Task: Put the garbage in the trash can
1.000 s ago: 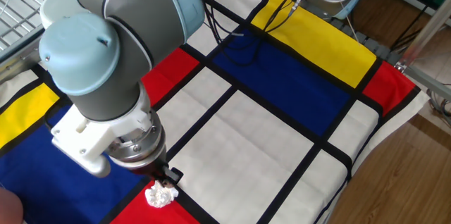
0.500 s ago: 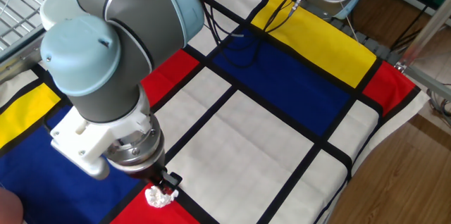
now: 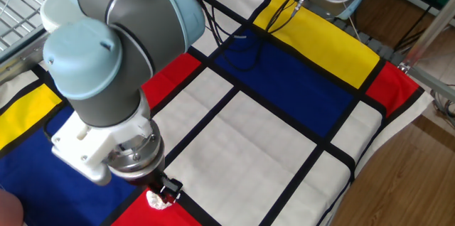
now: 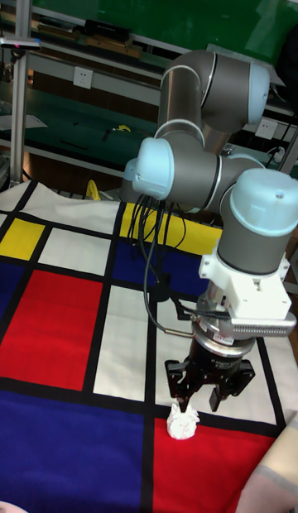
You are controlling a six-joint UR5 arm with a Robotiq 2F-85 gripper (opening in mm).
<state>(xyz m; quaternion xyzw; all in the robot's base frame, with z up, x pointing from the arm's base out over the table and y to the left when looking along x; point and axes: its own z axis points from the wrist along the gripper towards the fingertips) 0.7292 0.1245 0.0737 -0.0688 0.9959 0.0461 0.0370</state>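
Observation:
The garbage (image 4: 182,421) is a small crumpled white wad lying on the cloth where the blue and red patches meet. In the fixed view the garbage (image 3: 153,200) is partly covered by the black fingers. My gripper (image 4: 199,395) hangs straight down just above the wad, open, with its fingertips spread and nothing held between them. Seen from the fixed view, the gripper (image 3: 165,190) sits at the wad's upper right edge. The trash can is not clearly in view.
The table is covered by a cloth (image 3: 284,141) of red, blue, yellow and white blocks with black lines. Black cables (image 3: 242,38) trail over the blue block by the arm's base. A pale blurred shape (image 4: 269,480) fills the tall view's lower right corner. The table edge (image 3: 370,169) drops off at the right.
The gripper has sunk lower and slightly toward the wad, now hiding more of it. The wad has not moved.

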